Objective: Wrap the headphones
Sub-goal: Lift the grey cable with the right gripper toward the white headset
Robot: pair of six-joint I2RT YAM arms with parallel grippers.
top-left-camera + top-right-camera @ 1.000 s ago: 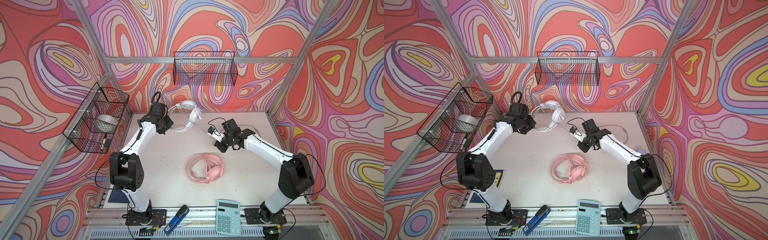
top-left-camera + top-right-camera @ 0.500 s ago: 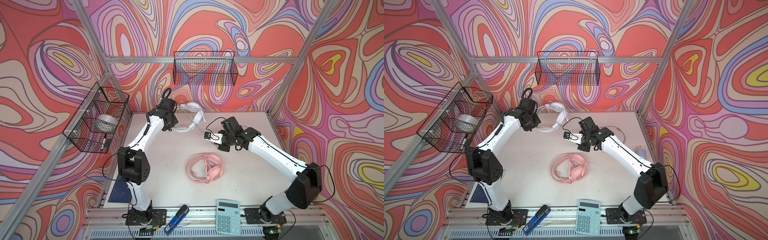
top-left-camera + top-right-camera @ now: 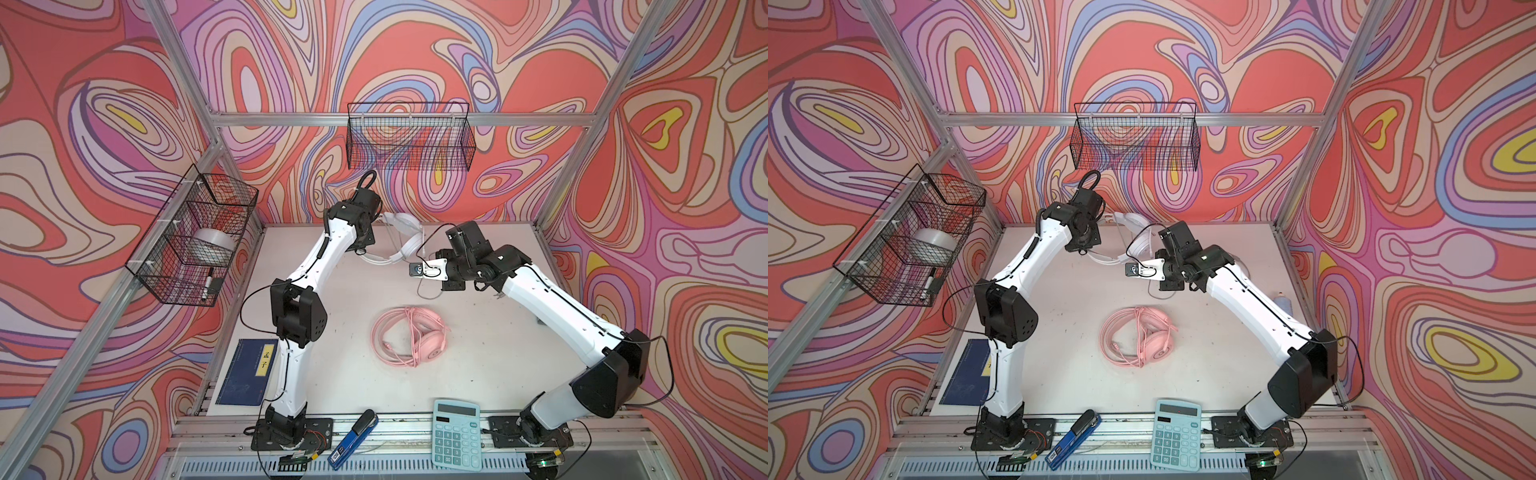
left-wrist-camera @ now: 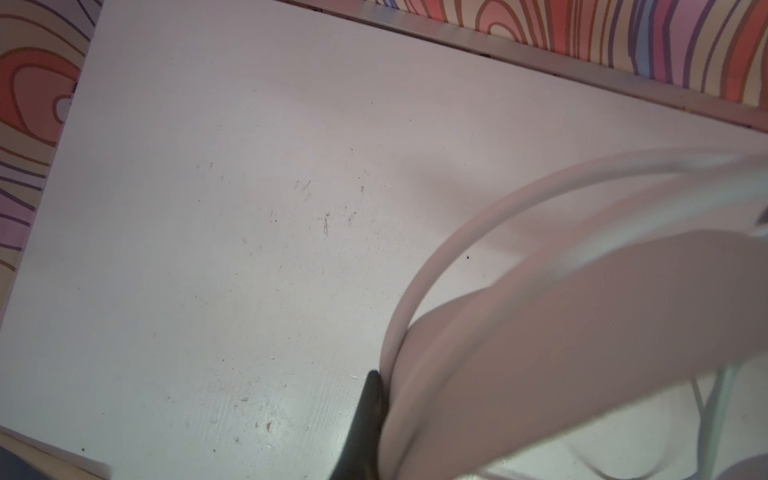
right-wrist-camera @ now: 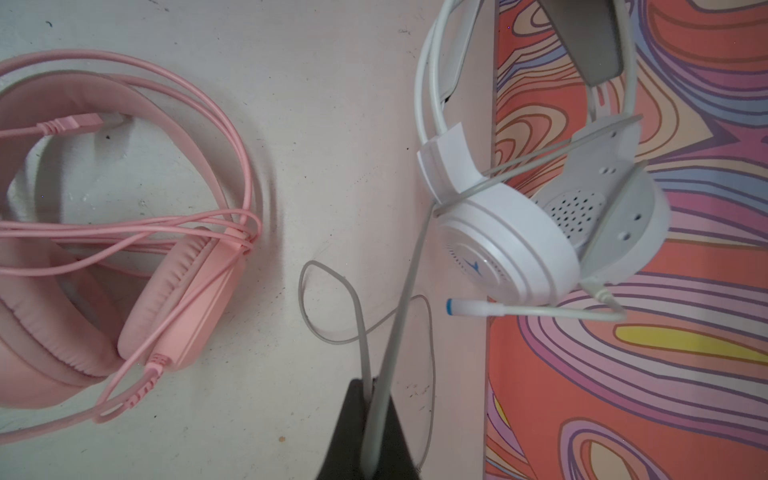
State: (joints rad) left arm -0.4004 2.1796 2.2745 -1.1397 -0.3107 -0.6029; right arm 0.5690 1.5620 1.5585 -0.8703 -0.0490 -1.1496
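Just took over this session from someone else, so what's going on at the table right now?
The left end effector grips the white headphones by the headband and holds them up near the back wall. The right end effector is shut on their grey cord, which runs taut up to the earcups, while a slack loop lies on the table. The pink headphones lie mid-table with their cord coiled around them.

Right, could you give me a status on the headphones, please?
Left gripper shut on white headset, by headband. Right gripper shut on its grey cord. Pink headset wrapped, nothing obstructing.
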